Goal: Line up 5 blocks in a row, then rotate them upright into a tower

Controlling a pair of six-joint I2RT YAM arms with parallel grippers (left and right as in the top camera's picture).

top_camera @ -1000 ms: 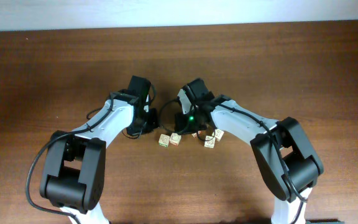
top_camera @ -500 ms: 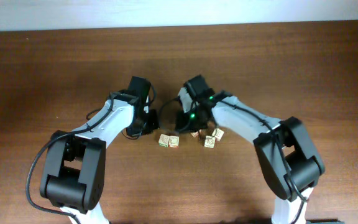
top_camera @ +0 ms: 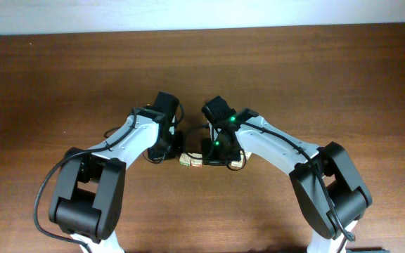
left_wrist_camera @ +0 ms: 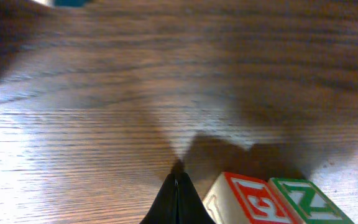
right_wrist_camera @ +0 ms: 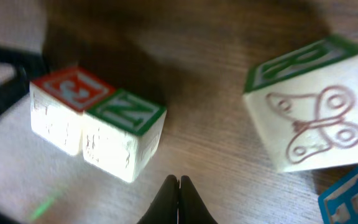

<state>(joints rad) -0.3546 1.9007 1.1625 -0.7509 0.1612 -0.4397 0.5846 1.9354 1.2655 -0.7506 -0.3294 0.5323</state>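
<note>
left gripper (left_wrist_camera: pixel 176 190) closed beside blocks (left_wrist_camera: pixel 252 198)

Left gripper (left_wrist_camera: pixel 177 183) has shifted slightly toward the table's near edge, to just beside the red-lettered block (left_wrist_camera: pixel 244 199). Right gripper (right_wrist_camera: pixel 179 183) has moved toward the table's (top_camera: pixel 329 70) near edge, over the blocks (top_camera: pixel 191 161).

The dark brown wooden table (left_wrist_camera: pixel 104 93) shows fine straight grain under a soft sheen, glaring pale at the left of the left wrist view. At the left of the right wrist view, the red-topped pale wooden cube (right_wrist_camera: pixel 64 109) and the green-topped pale wooden cube (right_wrist_camera: pixel 123 134) look matt, with faintly scuffed sides.
</note>
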